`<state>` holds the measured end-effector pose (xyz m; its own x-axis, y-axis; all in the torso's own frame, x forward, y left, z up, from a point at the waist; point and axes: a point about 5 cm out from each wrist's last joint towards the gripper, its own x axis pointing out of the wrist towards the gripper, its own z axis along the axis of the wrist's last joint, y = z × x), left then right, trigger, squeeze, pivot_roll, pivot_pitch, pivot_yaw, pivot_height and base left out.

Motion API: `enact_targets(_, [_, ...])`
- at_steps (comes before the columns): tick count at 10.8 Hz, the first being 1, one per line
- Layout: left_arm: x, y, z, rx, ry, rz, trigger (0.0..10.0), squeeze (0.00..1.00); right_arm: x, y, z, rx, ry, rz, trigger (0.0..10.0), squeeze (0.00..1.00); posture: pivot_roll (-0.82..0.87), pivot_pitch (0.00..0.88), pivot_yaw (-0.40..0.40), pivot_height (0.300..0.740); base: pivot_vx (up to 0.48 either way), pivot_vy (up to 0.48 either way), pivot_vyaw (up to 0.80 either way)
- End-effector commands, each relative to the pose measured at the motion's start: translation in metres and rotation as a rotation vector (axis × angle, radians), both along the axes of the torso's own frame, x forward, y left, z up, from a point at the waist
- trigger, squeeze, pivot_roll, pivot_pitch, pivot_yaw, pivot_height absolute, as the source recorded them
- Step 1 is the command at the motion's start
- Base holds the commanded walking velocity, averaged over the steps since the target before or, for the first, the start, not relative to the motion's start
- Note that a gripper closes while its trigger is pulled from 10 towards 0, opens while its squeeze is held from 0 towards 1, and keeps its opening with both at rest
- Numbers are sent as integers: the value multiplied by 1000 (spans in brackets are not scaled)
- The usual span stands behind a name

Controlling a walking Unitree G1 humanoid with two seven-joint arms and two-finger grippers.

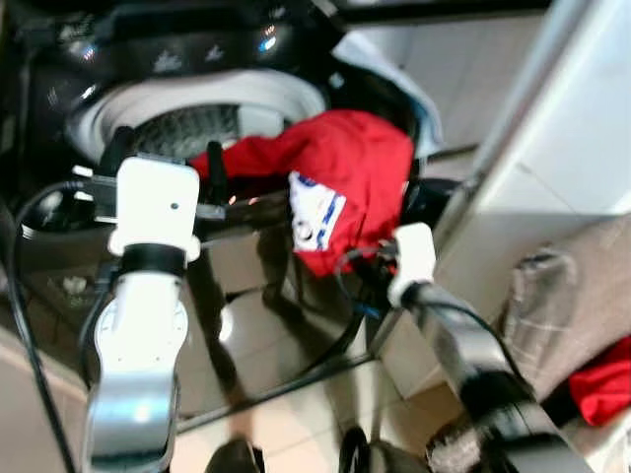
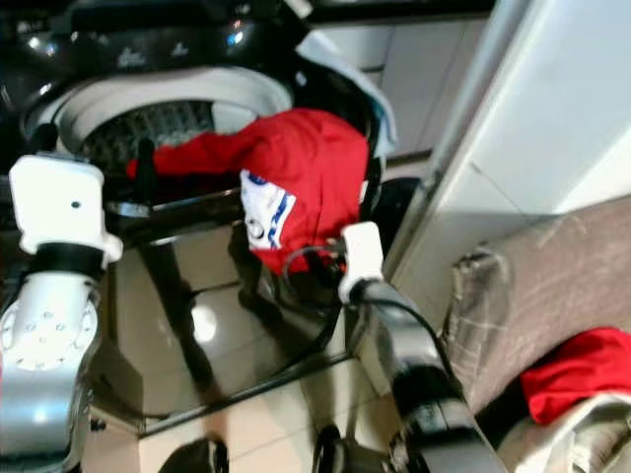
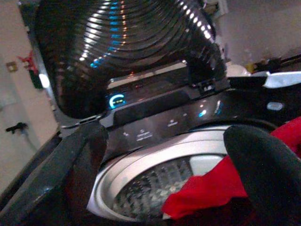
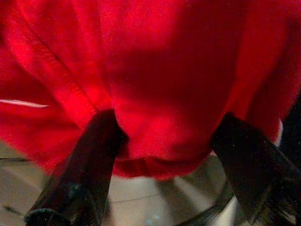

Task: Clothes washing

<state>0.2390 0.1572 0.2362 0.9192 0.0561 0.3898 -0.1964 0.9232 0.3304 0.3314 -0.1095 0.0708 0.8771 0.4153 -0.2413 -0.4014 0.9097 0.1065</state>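
Note:
A red garment (image 1: 345, 158) with a white and blue patch lies draped over the front rim of the top-loading washing machine (image 1: 89, 108). Part of it hangs down the glossy dark front and a sleeve reaches into the drum (image 1: 187, 126). My left gripper (image 3: 169, 136) is open at the rim, fingers wide apart, one fingertip (image 3: 256, 155) against the red sleeve (image 3: 202, 193). My right gripper (image 4: 168, 120) is open below the hanging cloth, with the red hem (image 4: 160, 160) sagging between its two fingers. Its white wrist (image 1: 412, 258) sits at the machine's front right corner.
The machine's dark lid (image 3: 122, 47) stands raised behind the lit control panel (image 3: 155, 127). A white wall or cabinet (image 1: 562, 168) rises close on the right. A brown checked seat (image 2: 532, 296) beside it holds another red cloth (image 2: 577, 379). Tiled floor (image 1: 296, 424) lies below.

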Motion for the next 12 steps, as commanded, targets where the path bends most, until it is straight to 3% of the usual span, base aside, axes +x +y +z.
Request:
enact_targets(1, [-5, 3, 2, 12, 2, 12, 10000, 0, 3, 1, -1, -75, -26, -23, 10000, 0, 269, 188, -49, 740, 0, 0, 0])
enact_targets(4, [-10, 2, 3, 1, 14, 16, 10000, 0, 18, 25, 13, -109, -106, 6, 10000, 0, 278, 200, -50, 740, 0, 0, 0])
enact_targets(5, [-9, -1, 4, -2, 10, 8, 10000, 0, 24, 26, 16, -126, -109, -24, 10000, 0, 265, 200, -52, 740, 0, 0, 0])
enact_targets(6, [-8, -3, 3, -6, 12, 3, 10000, 0, 28, 26, 18, -135, -107, -47, 1725, 0, 265, 200, -52, 740, 0, 0, 0])
enact_targets(7, [-7, -4, 4, -10, 11, -1, 10000, 0, 33, 28, 23, -138, -103, -71, 0, 0, 258, 200, -51, 740, 0, 0, 0])
enact_targets(11, [-6, -4, 5, -16, 7, -1, 10000, 0, 52, 44, 64, -51, -188, -58, 0, 0, 260, 189, -55, 740, 0, 0, 0])
enact_targets(12, [-4, -5, 4, -20, 5, -4, 10000, 0, 60, 49, 87, -26, -247, -45, 0, 0, 258, 183, -57, 740, 0, 0, 0])
